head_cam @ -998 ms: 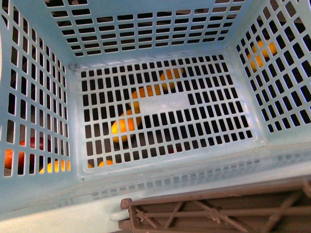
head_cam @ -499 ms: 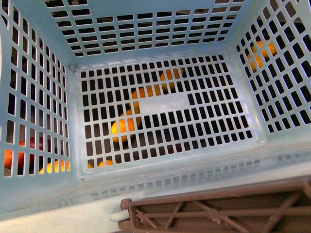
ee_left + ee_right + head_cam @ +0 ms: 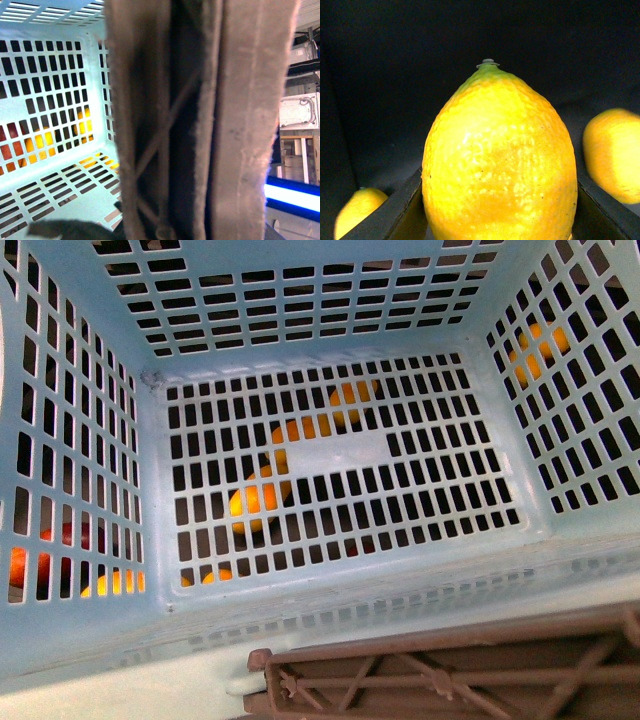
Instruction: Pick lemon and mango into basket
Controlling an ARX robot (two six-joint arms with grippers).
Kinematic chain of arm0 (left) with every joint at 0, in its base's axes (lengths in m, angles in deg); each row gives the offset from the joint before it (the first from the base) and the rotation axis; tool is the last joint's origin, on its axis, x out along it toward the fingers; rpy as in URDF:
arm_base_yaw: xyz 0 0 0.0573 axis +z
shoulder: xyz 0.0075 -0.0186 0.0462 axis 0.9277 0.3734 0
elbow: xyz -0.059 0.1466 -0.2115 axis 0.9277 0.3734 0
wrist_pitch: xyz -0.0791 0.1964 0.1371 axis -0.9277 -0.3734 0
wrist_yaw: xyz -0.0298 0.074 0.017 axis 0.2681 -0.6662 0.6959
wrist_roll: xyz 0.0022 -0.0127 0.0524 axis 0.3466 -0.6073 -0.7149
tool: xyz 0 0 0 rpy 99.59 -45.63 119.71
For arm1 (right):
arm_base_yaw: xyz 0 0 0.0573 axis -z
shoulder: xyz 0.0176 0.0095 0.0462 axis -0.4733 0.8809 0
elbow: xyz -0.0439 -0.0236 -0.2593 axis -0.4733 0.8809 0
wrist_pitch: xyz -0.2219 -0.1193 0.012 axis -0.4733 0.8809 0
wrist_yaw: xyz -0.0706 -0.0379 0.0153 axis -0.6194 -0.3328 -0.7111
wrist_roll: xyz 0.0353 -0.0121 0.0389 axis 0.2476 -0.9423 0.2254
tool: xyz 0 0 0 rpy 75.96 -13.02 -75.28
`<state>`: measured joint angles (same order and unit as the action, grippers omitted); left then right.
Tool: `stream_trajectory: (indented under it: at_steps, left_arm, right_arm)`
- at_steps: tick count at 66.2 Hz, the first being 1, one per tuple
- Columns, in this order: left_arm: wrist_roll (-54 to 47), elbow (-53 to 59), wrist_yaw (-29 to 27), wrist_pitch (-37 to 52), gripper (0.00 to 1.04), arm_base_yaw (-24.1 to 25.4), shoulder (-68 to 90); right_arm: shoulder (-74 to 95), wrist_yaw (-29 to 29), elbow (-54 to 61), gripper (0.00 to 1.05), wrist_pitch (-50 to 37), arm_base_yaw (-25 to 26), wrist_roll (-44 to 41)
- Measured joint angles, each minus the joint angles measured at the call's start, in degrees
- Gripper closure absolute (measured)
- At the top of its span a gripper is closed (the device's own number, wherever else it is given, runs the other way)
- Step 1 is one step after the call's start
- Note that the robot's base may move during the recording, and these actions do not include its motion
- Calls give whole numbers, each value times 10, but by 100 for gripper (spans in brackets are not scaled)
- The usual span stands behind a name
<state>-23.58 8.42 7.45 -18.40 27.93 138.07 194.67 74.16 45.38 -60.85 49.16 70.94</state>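
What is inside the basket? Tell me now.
Nothing: the basket floor is bare. The orange-yellow fruit shows through the slots from underneath. The brown handle covers the near rim. The lemon is in the right gripper, not inside.

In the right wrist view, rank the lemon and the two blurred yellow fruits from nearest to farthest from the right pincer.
1. The lemon, right between the fingers of the right pincer.
2 and 3. The larger-looking yellow fruit, beyond one finger, and the smaller-looking yellow fruit, beyond the other finger. Both lie farther out, and their order is too close to call.
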Motion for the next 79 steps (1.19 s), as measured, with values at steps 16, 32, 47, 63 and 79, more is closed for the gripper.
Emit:
stream_trajectory:
  at_steps: [16, 32, 47, 63, 79]
  left_arm:
    - [0, 0, 0, 0, 90, 0, 0]
    - [0, 0, 0, 0, 90, 0, 0]
    - [0, 0, 0, 0, 90, 0, 0]
    - [0, 0, 0, 0, 90, 0, 0]
    - [1, 0, -2, 0, 90, 0, 0]
  right_arm:
    - [-257, 56, 70, 41, 87, 33, -28]
    - [-508, 80, 64, 41, 192, -18, -18]
    - [-575, 17, 34, 42, 197, -150, 12]
    - [-506, -53, 13, 42, 157, -307, 25]
    - [-447, -87, 12, 42, 147, -377, 30]
